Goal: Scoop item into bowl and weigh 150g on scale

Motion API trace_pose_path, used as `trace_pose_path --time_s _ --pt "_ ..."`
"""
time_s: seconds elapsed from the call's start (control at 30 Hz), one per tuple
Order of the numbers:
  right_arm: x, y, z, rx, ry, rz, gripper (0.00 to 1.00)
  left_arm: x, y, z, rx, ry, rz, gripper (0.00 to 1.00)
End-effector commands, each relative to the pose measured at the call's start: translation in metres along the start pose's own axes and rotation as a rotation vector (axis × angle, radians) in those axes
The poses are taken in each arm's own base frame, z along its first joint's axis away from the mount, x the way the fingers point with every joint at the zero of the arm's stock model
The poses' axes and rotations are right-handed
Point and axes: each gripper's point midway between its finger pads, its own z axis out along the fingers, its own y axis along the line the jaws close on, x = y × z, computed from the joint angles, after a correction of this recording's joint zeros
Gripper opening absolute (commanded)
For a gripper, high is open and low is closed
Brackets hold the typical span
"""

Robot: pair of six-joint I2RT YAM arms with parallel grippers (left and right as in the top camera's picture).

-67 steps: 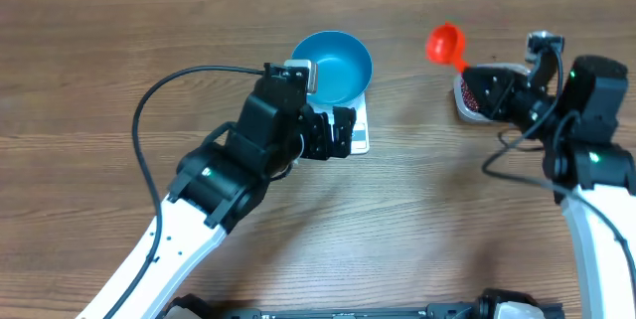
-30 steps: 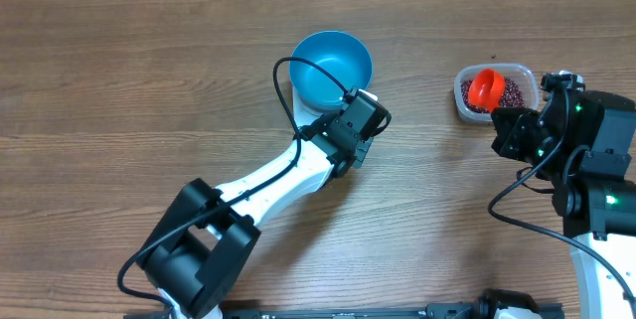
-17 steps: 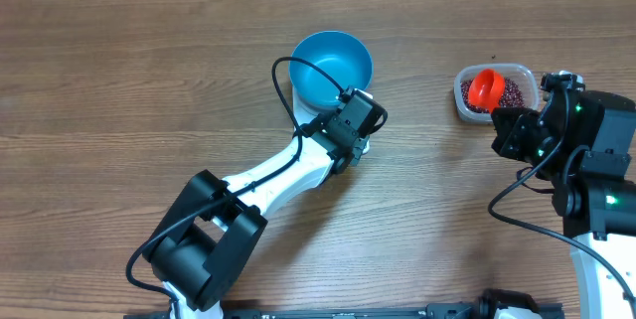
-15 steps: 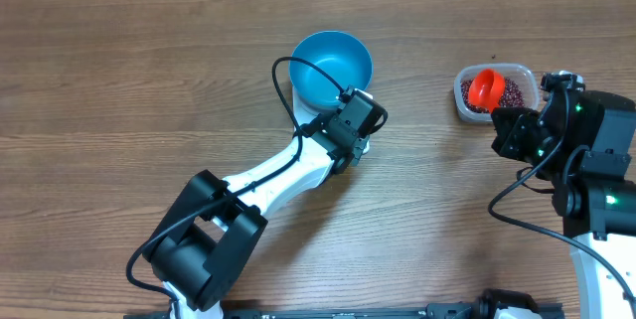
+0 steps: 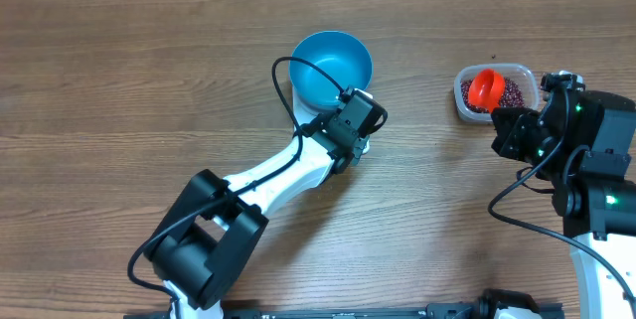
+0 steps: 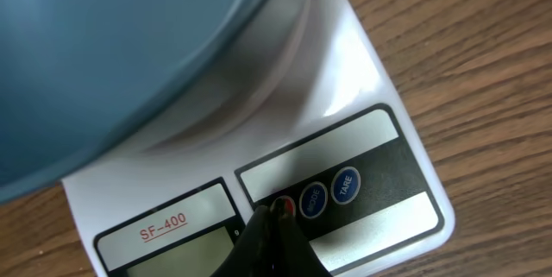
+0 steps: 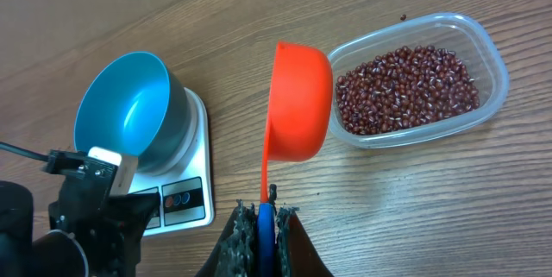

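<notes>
The teal bowl [image 5: 331,69] stands on the white scale [image 6: 362,139], which it largely covers in the overhead view. My left gripper [image 6: 278,214] is shut, its tip resting on the red button of the scale's panel. My right gripper [image 7: 266,218] is shut on the blue handle of the orange-red scoop [image 7: 300,100]. The scoop's cup [image 5: 485,88] hangs tilted on its side over the beans [image 7: 405,87] in the clear tub [image 5: 525,74]. I cannot see into the cup from the wrist.
The bowl [image 7: 125,104] looks empty inside. The left arm [image 5: 268,175] stretches diagonally across the middle of the wooden table [image 5: 119,80]. The right arm's body [image 5: 586,160] stands just in front of the tub.
Two seconds ago the scoop was left of the tub and the left arm lay differently; now the scoop is over the beans and the left tip rests on the panel. The last second shows almost no motion.
</notes>
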Motion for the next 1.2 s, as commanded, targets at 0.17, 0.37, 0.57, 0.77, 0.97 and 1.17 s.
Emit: trace_pose_path --time_s 0.17,0.37,0.57,0.77,0.97,1.17 --pt "-0.008 0.001 -0.005 0.004 -0.023 -0.009 0.04 0.014 0.003 0.022 -0.026 0.048 0.030 0.04" --pt "-0.008 0.001 -0.005 0.004 -0.023 -0.009 0.04 0.011 0.003 0.022 -0.024 0.035 0.025 0.04" --pt "-0.008 0.001 -0.005 0.003 -0.023 -0.009 0.04 0.011 0.002 0.023 -0.024 0.035 0.024 0.04" --pt "-0.008 0.001 -0.005 0.004 -0.023 -0.009 0.04 0.017 0.002 0.028 -0.027 0.052 0.030 0.04" --pt "-0.008 0.001 -0.005 0.004 -0.024 -0.009 0.04 0.019 0.002 0.030 -0.029 0.058 0.032 0.04" --pt "-0.008 0.001 -0.005 0.003 -0.024 -0.009 0.04 0.020 0.002 0.031 -0.029 0.063 0.033 0.04"
